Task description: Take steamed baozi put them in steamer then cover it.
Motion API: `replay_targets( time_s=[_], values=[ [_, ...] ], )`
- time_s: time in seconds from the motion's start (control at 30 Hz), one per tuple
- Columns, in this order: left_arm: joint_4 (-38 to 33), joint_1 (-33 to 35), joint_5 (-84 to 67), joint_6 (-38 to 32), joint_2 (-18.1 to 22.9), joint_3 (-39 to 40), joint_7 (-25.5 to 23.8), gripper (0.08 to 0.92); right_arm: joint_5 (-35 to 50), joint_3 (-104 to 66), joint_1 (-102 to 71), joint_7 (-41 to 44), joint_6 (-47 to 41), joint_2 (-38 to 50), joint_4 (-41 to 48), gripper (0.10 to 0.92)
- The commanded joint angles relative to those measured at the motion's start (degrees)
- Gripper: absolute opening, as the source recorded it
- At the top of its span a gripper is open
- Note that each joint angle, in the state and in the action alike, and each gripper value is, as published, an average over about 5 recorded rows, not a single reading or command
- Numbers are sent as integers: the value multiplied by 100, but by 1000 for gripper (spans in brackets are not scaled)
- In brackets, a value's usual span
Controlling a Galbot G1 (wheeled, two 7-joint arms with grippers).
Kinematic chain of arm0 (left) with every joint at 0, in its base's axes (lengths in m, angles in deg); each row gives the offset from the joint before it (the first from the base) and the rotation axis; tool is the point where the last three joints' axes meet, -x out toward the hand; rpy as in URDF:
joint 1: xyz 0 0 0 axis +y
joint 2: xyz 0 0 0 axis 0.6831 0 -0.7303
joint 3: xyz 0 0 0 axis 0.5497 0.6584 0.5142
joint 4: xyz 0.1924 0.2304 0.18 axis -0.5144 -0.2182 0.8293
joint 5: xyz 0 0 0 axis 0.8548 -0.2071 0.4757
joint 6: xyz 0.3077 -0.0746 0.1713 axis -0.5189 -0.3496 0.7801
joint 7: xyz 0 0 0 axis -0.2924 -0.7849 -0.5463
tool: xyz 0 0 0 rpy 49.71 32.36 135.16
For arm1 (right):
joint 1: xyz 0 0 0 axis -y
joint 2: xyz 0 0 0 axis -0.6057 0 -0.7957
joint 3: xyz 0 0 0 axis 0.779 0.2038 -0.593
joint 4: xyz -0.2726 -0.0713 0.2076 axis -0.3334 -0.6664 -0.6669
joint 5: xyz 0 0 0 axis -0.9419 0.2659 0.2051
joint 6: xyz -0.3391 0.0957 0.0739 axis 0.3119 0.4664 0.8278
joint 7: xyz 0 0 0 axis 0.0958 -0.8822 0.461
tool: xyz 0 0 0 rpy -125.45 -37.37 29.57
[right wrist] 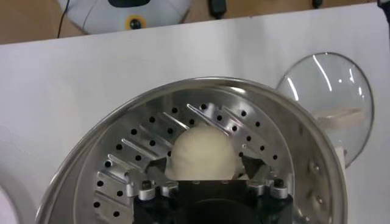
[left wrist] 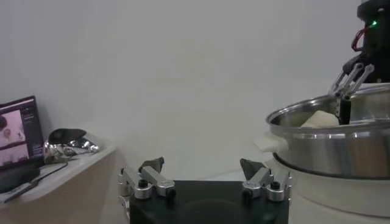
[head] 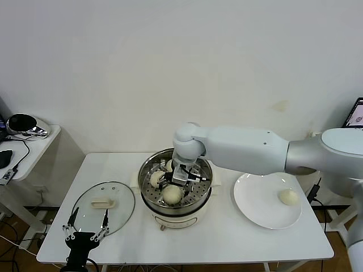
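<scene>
Jaws straddle baozi point(right wrist: 202, 152) – contact unclear – steamer point(right wrist: 304, 164) rim cropped.

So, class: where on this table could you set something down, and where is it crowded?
Bare patches: the table in front, between steamer and plate, and the back-left corner behind the glass lid. Crowded: the steamer, where the right claw stands open around a baozi.

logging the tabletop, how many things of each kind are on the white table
small cream-white dough buns: 4 (three in the pot, one on the plate)
round stainless-steel steamer pot: 1
round glass lid: 1
flat white plate: 1
total: 7
</scene>
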Motion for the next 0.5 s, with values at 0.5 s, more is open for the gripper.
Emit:
replay_targets(
  time_s=[0.5],
  values=[
    [28,-94,-31,7,-251,26,-19,823,1457,-565,719,185,-3589,3462,-736,823]
  ],
)
